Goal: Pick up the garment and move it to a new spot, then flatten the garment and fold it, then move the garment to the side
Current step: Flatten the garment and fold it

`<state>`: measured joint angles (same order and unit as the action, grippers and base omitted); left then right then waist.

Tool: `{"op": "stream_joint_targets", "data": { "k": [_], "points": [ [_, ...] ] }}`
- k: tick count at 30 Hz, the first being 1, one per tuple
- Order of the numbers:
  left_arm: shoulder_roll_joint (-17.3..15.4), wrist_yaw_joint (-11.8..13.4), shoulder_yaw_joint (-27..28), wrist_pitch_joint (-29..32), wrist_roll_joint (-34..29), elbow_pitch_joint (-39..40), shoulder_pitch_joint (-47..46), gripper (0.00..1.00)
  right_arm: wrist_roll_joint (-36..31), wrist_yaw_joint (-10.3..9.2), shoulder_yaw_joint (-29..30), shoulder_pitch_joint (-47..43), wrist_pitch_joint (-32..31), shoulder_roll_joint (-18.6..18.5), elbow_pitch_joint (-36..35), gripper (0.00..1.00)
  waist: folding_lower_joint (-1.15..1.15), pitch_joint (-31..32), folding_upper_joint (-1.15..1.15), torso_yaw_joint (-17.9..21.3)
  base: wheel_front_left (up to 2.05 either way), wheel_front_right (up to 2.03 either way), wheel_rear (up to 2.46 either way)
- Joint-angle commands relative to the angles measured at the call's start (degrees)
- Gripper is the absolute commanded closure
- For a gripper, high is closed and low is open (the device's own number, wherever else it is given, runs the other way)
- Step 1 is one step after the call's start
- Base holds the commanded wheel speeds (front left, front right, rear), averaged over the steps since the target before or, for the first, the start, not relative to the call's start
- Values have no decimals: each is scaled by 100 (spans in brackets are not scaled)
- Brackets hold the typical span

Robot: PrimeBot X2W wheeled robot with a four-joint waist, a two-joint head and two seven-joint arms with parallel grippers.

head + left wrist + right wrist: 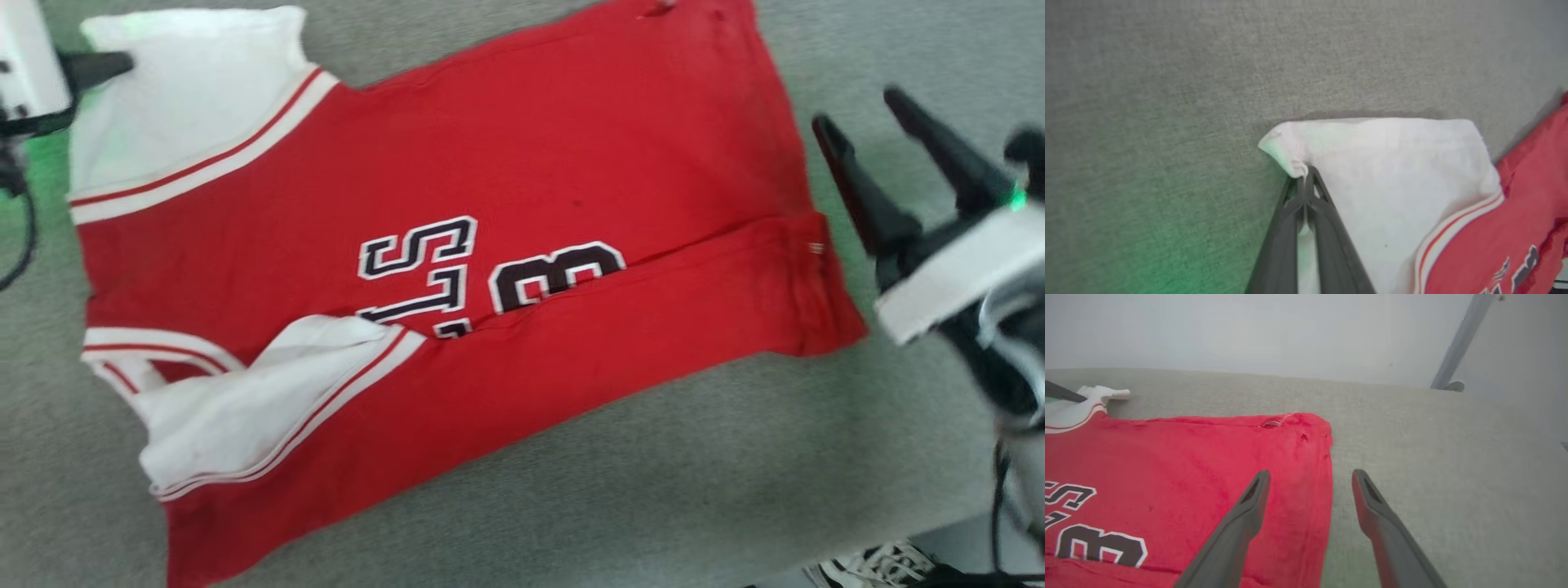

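Garment: the red soft-cloth short-sleeved top (531, 163) with white sleeve ends lies spread on the grey felt-like surface (735, 457), sleeves toward the robot's left; its near long edge is folded up over part of the black-and-white lettering (424, 261), and the near white sleeve (237, 408) lies folded in on the body
Left gripper: the left gripper (1304, 173) is clenched on a corner of the far white sleeve (1384, 171), cloth pinched between its dark fingers (1327, 228)
Right gripper: the right gripper (1310, 475) is released and holds nothing, spread over the garment's right-hand edge, one finger above red cloth, the other above grey surface
Shoe: a white laced shoe (878, 565) sits at the head view's lower right
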<state>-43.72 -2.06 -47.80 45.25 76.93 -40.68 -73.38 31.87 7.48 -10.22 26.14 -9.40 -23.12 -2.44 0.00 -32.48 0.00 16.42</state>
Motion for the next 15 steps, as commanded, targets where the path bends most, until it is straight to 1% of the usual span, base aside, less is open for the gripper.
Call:
{"op": "stream_joint_targets", "data": {
  "k": [1, 2, 3, 4, 9, 15],
  "points": [
    [283, -63, -58, -38, 1, -38, 82, 100, 122, 1, -101, 417, -352, -166, 147, 0, 0, -86, 0, -231, 0, 0, 0],
    [283, -63, -58, -38, 1, -38, 82, 100, 122, 1, -101, 417, -352, -166, 147, 0, 0, -86, 0, -231, 0, 0, 0],
    [400, -74, -51, -68, 24, -57, 28, 100, 194, 0, -146, 620, -571, -310, 254, 0, 0, -108, 0, -347, 0, 0, 0],
    [607, -93, -54, -135, 3, -116, -85, 100, 403, 0, -179, 1052, -1016, -493, 523, 0, 0, -163, 0, -559, 0, 0, 0],
    [994, -220, -82, -221, -40, -300, -317, 100, 793, 1, -455, 2145, -2075, -930, 1278, 0, 0, -288, 0, -943, 0, 0, 0],
    [1220, -375, -112, -320, -110, -458, -560, 100, 1073, 0, -1029, 3193, -3069, -1236, 2059, 0, 0, -454, 0, -1201, 0, 0, 0]
  ]
}}
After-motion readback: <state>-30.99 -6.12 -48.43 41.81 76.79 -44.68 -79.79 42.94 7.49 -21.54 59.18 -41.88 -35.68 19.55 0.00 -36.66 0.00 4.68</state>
